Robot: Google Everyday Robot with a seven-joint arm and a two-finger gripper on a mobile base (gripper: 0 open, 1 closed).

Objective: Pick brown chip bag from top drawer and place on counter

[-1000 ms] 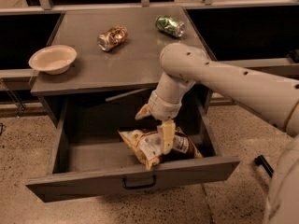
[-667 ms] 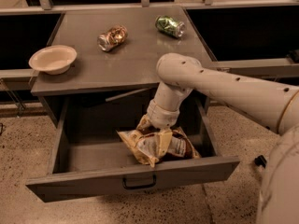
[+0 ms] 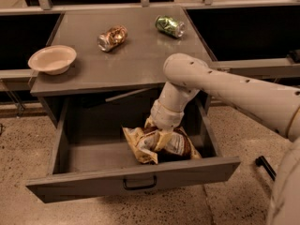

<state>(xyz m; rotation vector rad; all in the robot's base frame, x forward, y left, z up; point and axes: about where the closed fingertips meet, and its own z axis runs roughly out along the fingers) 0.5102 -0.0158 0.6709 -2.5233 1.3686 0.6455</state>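
The brown chip bag [image 3: 176,146] lies crumpled in the open top drawer [image 3: 93,156], right of its middle and close to the front panel. It has tan ends and a white label panel. My gripper [image 3: 157,132] is reached down into the drawer and is down on the bag's left half, touching it. The bag rests on the drawer floor. The grey counter [image 3: 136,55] is the cabinet top just behind and above the drawer.
On the counter are a cream bowl [image 3: 52,59] at the left edge, a crushed copper can [image 3: 112,37] and a green can [image 3: 169,26] at the back. The drawer's front panel carries a black handle [image 3: 139,184]. Dark shelving flanks the cabinet.
My gripper has come down from above the bag onto it. The arm's elbow has shifted slightly right. The bag has stayed in about the same place.
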